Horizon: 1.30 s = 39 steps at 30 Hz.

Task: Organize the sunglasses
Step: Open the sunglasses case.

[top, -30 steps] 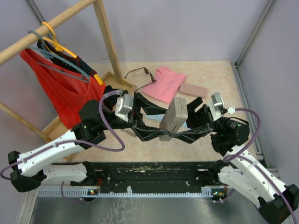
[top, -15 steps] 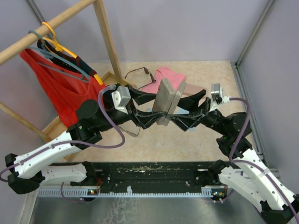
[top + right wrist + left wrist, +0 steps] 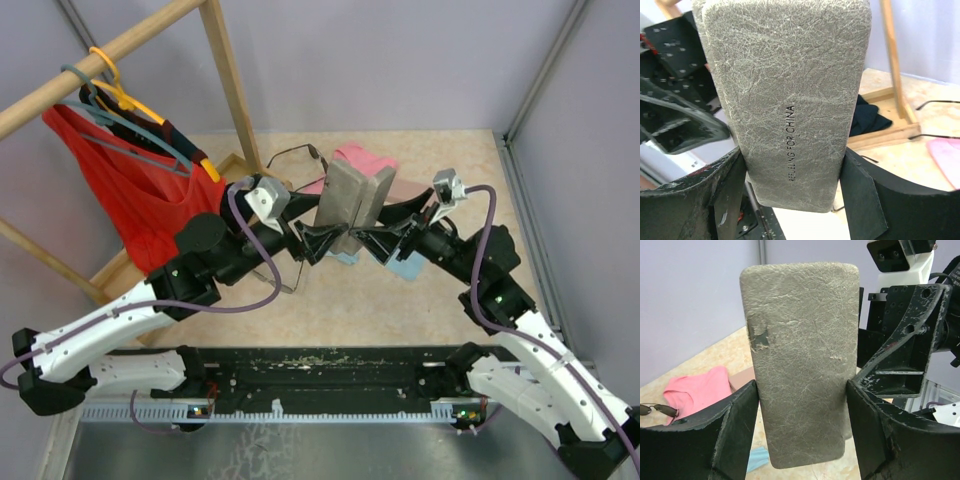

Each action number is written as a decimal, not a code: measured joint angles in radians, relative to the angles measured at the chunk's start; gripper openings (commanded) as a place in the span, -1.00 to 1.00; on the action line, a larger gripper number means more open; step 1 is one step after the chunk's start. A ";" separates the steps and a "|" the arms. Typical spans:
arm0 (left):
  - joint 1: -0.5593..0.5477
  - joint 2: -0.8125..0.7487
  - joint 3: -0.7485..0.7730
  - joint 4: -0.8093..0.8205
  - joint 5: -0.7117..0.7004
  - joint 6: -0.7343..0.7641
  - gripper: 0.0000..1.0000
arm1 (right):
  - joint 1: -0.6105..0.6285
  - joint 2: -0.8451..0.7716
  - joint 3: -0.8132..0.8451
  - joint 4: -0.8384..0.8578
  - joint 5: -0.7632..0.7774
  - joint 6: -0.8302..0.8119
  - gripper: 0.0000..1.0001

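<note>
At the bottom of the top view the 2 arms reach up from their bases and meet at the centre of the frame, where the left gripper and the right gripper face each other across the grey case. The case is held off the table and stands nearly upright, its 2 shells showing as a narrow pair with a dark seam between them. The left wrist view shows the left gripper with both fingers pressed to the long edges of the case, clamped on its lower part. The right wrist view shows the right gripper clamped the same way on the lettered shell of the case. Just under the grippers, 1 light-blue cloth lies on the table. A pair of thin wire-framed glasses lies beside the left arm. Beyond the case, right of centre, rests a pink case, with a pink cloth to its left. 1 pair of sunglasses lies on the table at the upper centre, just left of the pink cloth, and also appears at the lower left of the left wrist view. In the upper left stands a wooden rack with a red garment hanging from it.
</note>
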 measured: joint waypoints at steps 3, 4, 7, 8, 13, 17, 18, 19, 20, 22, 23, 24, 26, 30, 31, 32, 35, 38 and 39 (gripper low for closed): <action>0.000 -0.012 0.000 0.000 -0.008 -0.001 0.79 | -0.008 0.003 0.000 -0.011 0.031 -0.002 -1.00; -0.002 -0.021 0.000 0.001 -0.008 -0.002 0.94 | -0.010 0.003 -0.001 -0.012 0.039 -0.002 -1.00; -0.007 -0.047 0.000 0.010 -0.008 -0.003 1.00 | -0.013 0.006 -0.011 -0.009 0.046 -0.002 -1.00; -0.008 -0.055 0.000 0.011 -0.008 -0.003 1.00 | -0.013 0.007 -0.023 -0.009 0.045 -0.002 -1.00; -0.008 -0.066 0.000 0.005 -0.022 -0.003 1.00 | -0.013 -0.008 -0.079 -0.002 0.018 -0.009 -1.00; -0.008 -0.076 0.000 -0.018 -0.032 -0.004 1.00 | -0.013 -0.066 -0.143 0.036 -0.005 -0.039 -1.00; -0.008 -0.084 0.000 -0.026 -0.034 -0.007 1.00 | -0.013 -0.090 -0.164 0.053 -0.006 -0.047 -1.00; -0.008 -0.094 0.000 -0.034 -0.036 -0.011 1.00 | -0.013 -0.114 -0.187 0.078 -0.004 -0.055 -1.00; -0.008 -0.106 0.000 -0.041 -0.039 -0.018 1.00 | -0.013 -0.136 -0.207 0.100 -0.003 -0.060 -1.00; -0.008 -0.136 0.000 -0.052 -0.047 -0.030 1.00 | -0.013 -0.166 -0.235 0.137 -0.003 -0.069 -1.00; -0.008 -0.150 0.000 -0.055 -0.052 -0.037 1.00 | -0.013 -0.179 -0.245 0.162 -0.006 -0.074 -1.00; -0.008 -0.163 0.000 -0.060 -0.058 -0.044 1.00 | -0.013 -0.184 -0.246 0.172 -0.008 -0.077 -1.00; -0.008 -0.183 0.000 -0.069 -0.069 -0.056 0.99 | -0.013 -0.187 -0.246 0.209 -0.018 -0.084 -1.00; -0.008 -0.215 -0.004 -0.090 -0.099 -0.082 0.97 | -0.013 -0.188 -0.252 0.268 -0.028 -0.089 -1.00; -0.008 -0.218 -0.006 -0.095 -0.105 -0.086 0.97 | -0.013 -0.189 -0.253 0.272 -0.030 -0.089 -1.00; -0.008 -0.220 -0.010 -0.102 -0.113 -0.089 0.97 | -0.013 -0.190 -0.256 0.276 -0.030 -0.089 -1.00; -0.008 -0.219 -0.011 -0.127 -0.144 -0.101 0.95 | -0.013 -0.194 -0.259 0.281 -0.034 -0.092 -1.00; -0.008 -0.206 -0.011 -0.161 -0.186 -0.114 0.94 | -0.013 -0.203 -0.259 0.276 -0.026 -0.115 -1.00; -0.008 -0.200 -0.011 -0.172 -0.201 -0.117 0.94 | -0.013 -0.207 -0.259 0.271 -0.021 -0.127 -1.00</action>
